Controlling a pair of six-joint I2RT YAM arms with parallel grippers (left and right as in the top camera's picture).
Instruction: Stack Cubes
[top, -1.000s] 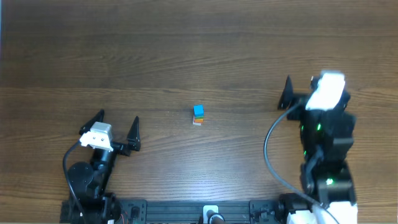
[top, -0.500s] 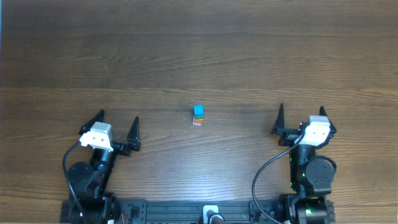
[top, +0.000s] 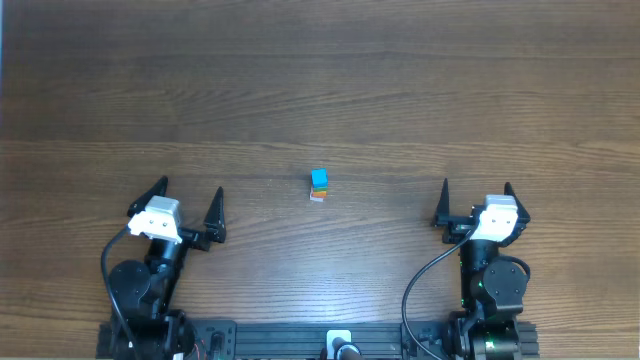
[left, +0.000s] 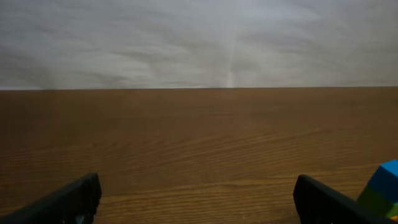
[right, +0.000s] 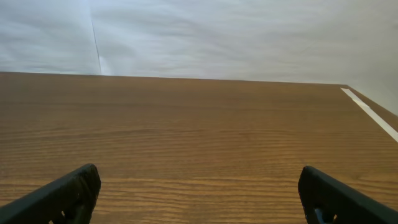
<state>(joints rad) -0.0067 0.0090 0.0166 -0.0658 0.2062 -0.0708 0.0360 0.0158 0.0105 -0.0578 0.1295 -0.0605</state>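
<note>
Both jaws stand wide apart and hold nothing: the left gripper (top: 189, 190) and the right gripper (top: 476, 188) each bear two black, tapering, pointed fingers on a white block. The small upright stack of sharp-edged cubes (top: 319, 186), with a smooth blue cube (left: 388, 174) uppermost and a green cube (left: 375, 201) directly beneath it, stands at mid-table between the grippers, well apart from both. It rests on a matte brown wood-grain table (top: 320, 80). A pale creased backdrop (right: 249, 37) rises behind the table's far edge.
</note>
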